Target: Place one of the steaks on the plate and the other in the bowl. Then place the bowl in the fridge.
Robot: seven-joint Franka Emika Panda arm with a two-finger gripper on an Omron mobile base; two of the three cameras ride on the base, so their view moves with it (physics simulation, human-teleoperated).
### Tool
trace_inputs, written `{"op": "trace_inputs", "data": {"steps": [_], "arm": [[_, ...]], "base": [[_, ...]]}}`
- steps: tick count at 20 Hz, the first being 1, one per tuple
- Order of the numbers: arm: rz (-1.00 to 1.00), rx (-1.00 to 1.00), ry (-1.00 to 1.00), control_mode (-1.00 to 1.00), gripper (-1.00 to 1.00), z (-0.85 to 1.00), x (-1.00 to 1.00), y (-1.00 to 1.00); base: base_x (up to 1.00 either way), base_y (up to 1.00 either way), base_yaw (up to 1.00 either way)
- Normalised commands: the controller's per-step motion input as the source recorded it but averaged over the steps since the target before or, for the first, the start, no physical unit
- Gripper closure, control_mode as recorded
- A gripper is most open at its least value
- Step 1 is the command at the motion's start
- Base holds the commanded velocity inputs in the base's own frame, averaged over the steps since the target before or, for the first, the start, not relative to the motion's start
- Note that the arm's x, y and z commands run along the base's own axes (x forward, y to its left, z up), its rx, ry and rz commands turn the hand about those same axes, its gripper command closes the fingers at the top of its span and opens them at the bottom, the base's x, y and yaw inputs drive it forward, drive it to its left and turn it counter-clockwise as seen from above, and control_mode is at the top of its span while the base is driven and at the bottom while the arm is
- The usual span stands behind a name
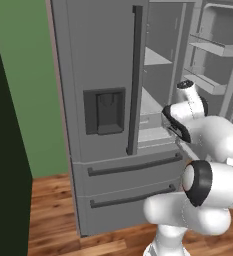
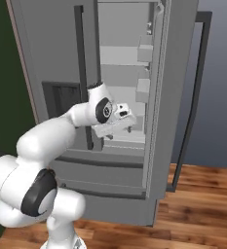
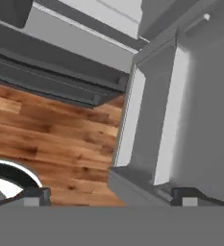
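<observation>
The grey steel fridge (image 1: 103, 75) stands in front of me with its left door shut and its right door (image 2: 178, 97) swung open. Pale shelves (image 1: 155, 57) show inside, and two drawers (image 1: 133, 165) sit below. My gripper (image 2: 119, 131) hangs at the opening's lower part, just in front of the shelves, and points down. In the hand view the gripper (image 3: 111, 197) is open, its fingertips (image 3: 36, 197) wide apart with nothing between them, above the wooden floor and the open door's lower edge. The steaks, the plate and the bowl are out of view.
The open door's inner bins (image 1: 213, 50) jut out to the right of my arm. A dark tall panel (image 1: 3, 150) and a green wall (image 1: 23, 75) stand to the fridge's left. Wooden floor (image 2: 198, 204) lies below; a grey-blue wall (image 2: 222, 73) is at the right.
</observation>
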Motion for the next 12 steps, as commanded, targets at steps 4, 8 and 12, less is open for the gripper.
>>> {"op": "trace_inputs", "data": {"steps": [4, 8, 12], "arm": [[-0.53, 0.61, -0.58, -1.0, -1.0, -0.27, 0.05, 0.36], [-0.47, 0.53, -0.62, -1.0, -1.0, -0.16, 0.0, 0.61], [-0.34, 0.11, -0.56, -1.0, -1.0, 0.0, 0.0, 0.98]], "base": [[0.0, 0.0, 0.0], [0.0, 0.0, 0.0], [0.0, 0.0, 0.0]]}}
